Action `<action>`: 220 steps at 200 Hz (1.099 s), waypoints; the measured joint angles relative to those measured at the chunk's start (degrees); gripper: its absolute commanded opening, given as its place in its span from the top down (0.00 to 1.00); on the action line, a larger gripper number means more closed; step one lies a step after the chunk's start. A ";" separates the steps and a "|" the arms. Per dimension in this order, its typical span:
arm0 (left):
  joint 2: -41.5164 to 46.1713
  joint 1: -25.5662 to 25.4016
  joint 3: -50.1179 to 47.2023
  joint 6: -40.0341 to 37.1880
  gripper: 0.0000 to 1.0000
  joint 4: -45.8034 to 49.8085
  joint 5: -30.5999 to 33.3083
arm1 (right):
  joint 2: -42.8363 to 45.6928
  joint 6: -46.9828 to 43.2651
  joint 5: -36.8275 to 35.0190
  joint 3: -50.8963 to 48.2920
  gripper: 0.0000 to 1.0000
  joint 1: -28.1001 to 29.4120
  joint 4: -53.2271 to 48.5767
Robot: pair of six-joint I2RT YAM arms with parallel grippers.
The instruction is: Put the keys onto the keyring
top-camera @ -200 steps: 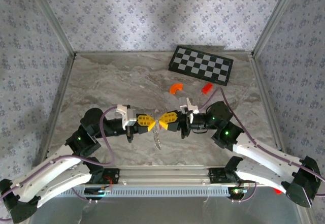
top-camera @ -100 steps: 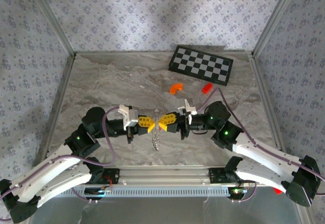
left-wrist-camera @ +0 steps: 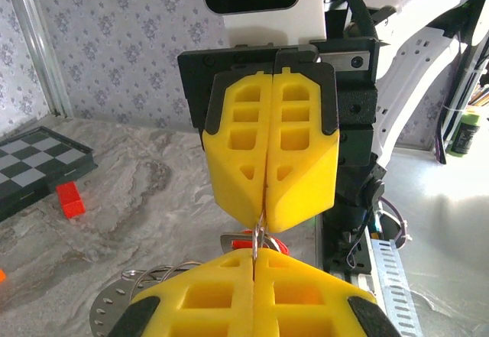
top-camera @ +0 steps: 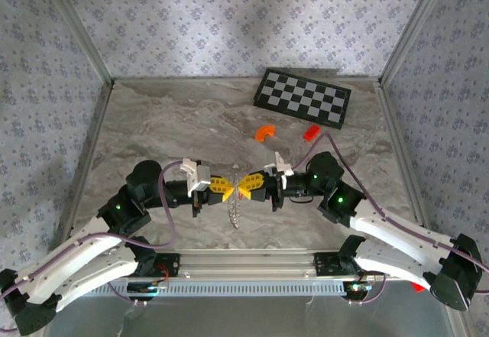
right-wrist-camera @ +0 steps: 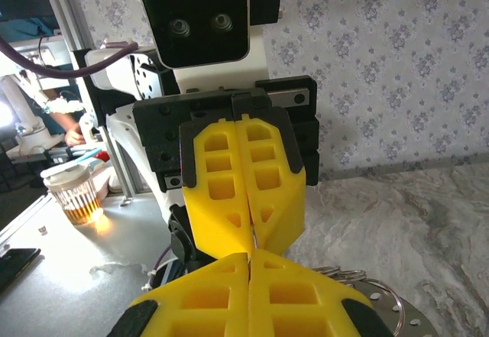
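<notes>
Left gripper and right gripper meet tip to tip above the near middle of the table, on one left-right line. Both pairs of jaws are fully closed.

From the left wrist, a thin silvery wire runs straight from the seam of the right claw's fingers into the seam of the left claw's own fingers. I read this wire as part of the keyring; both claws appear to nip it.

The rest of the keyring hangs as a beaded strand below the contact point, its long axis vertical. It shows as a streak towards the near edge from above.

The keys show as a small red piece with a silvery tab. It sits just under the right claw's tips, right beside the wire. Cannot tell whether it is threaded on.

Neither arm is nearer; the work sits at both tips.

Orange arc piece, red brick and checkered board lie far and right, well apart. Judgement: nothing obstructs.
</notes>
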State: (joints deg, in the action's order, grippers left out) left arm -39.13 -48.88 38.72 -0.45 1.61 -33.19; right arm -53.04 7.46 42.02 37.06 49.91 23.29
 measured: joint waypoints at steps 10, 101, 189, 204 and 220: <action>-0.02 0.00 0.02 0.00 1.00 0.26 0.00 | 0.00 -0.74 -0.02 0.15 1.00 0.00 -0.85; -1.86 0.00 2.23 0.00 1.00 3.69 -0.02 | 1.42 -7.65 -2.67 2.56 1.00 1.51 -9.64; -3.80 0.00 3.78 0.02 1.00 6.93 0.17 | 2.05 -14.19 -6.80 3.78 1.00 3.63 -15.93; -4.11 0.00 3.89 0.04 1.00 7.34 0.17 | 2.08 -15.34 -7.69 3.78 1.00 4.00 -16.74; -4.17 -0.02 3.89 0.07 1.00 7.45 0.15 | 2.16 -16.39 -8.76 3.80 1.00 4.37 -17.53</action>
State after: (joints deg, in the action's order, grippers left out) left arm -43.31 -48.90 42.61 -0.38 9.06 -33.04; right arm -50.87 -8.93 33.26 40.86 54.28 5.76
